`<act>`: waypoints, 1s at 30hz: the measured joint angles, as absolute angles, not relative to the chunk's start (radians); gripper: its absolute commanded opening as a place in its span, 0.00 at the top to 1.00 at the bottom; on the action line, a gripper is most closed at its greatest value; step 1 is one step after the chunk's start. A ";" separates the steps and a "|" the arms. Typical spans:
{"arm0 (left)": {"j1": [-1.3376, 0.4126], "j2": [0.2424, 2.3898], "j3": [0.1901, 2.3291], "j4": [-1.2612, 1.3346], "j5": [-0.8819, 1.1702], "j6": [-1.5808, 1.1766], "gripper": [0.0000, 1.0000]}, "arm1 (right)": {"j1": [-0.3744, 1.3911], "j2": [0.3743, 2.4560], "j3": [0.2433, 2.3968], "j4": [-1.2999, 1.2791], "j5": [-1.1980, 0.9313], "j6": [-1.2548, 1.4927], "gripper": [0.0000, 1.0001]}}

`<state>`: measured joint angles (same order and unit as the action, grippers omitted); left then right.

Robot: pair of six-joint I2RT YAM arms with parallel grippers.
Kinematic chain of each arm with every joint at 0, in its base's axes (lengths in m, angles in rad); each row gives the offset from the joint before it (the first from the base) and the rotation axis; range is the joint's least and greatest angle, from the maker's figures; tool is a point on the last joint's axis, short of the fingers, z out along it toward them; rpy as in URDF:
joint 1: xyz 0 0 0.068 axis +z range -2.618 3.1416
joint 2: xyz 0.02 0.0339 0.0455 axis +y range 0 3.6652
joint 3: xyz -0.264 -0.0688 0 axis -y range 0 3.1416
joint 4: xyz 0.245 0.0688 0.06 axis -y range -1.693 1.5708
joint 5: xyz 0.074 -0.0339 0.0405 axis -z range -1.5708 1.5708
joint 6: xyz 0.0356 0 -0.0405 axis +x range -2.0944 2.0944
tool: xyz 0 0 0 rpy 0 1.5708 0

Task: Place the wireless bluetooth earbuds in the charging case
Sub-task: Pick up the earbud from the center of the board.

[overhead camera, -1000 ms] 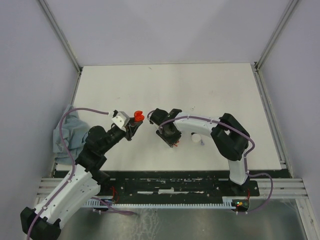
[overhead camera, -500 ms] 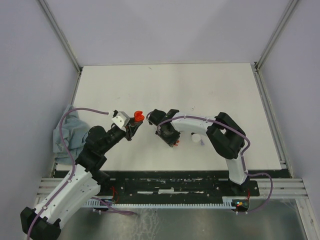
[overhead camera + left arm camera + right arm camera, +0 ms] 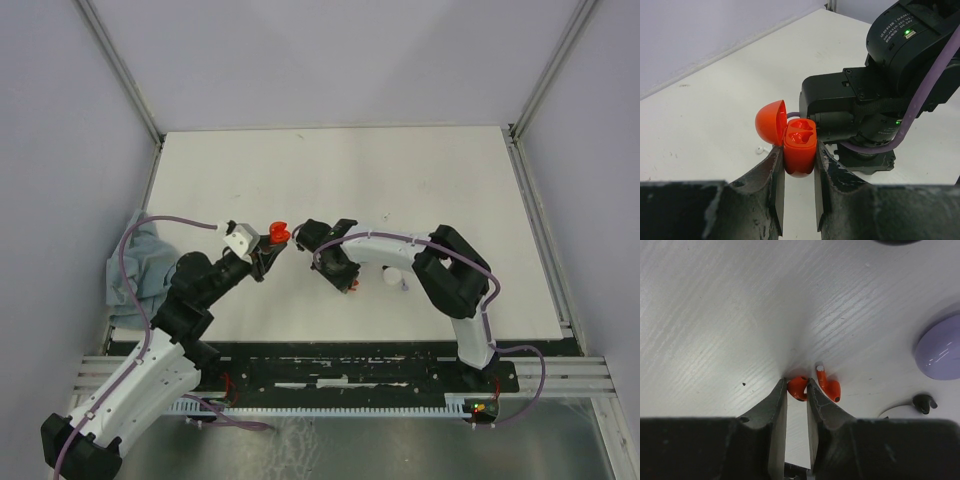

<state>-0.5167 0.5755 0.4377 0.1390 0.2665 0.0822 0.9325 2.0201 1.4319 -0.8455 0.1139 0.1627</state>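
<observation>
1. The left fingers [image 3: 776, 175] are pinching the red charging case [image 3: 800, 150] by its sides, holding it upright at lower centre of the left wrist view.
2. Its lid [image 3: 771, 122] is standing open, hinged back toward the left, and the two wells are facing up.
3. The right fingers [image 3: 775, 410] are reaching down to the table [image 3: 715, 315] and pinching one red earbud [image 3: 798, 388] at lower centre of the right wrist view.
4. A second red earbud [image 3: 829, 386] is lying just right of those fingers.
5. A lavender case [image 3: 940, 347] is sitting at the right edge, with a black earbud [image 3: 924, 401] below it.
</observation>
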 measured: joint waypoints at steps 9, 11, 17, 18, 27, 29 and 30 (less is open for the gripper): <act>-0.517 0.554 0.397 0.242 0.286 0.056 0.97 | 0.932 1.876 1.432 -0.852 0.129 0.205 0.82; -0.517 0.554 0.397 0.265 0.298 0.051 0.97 | 0.932 1.808 1.432 -0.853 0.141 0.216 0.83; -0.517 0.554 0.388 0.363 0.333 0.038 0.97 | 0.920 1.654 1.432 -0.854 0.168 0.266 0.84; -0.517 0.554 0.385 0.377 0.342 0.038 0.97 | 0.916 1.635 1.432 -0.854 0.175 0.274 0.84; -0.517 0.559 0.364 0.438 0.380 0.057 0.97 | 0.901 1.504 1.426 -0.838 0.252 0.376 0.84; -0.517 0.569 0.363 0.449 0.394 0.075 0.97 | 0.901 1.467 1.420 -0.827 0.265 0.402 0.84; -0.517 0.576 0.363 0.456 0.398 0.079 0.97 | 0.901 1.451 1.417 -0.822 0.268 0.413 0.84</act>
<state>-0.5167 0.5762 0.3626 0.4557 0.3981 0.0792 0.9012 1.4509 1.4174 -0.8223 0.2684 0.4126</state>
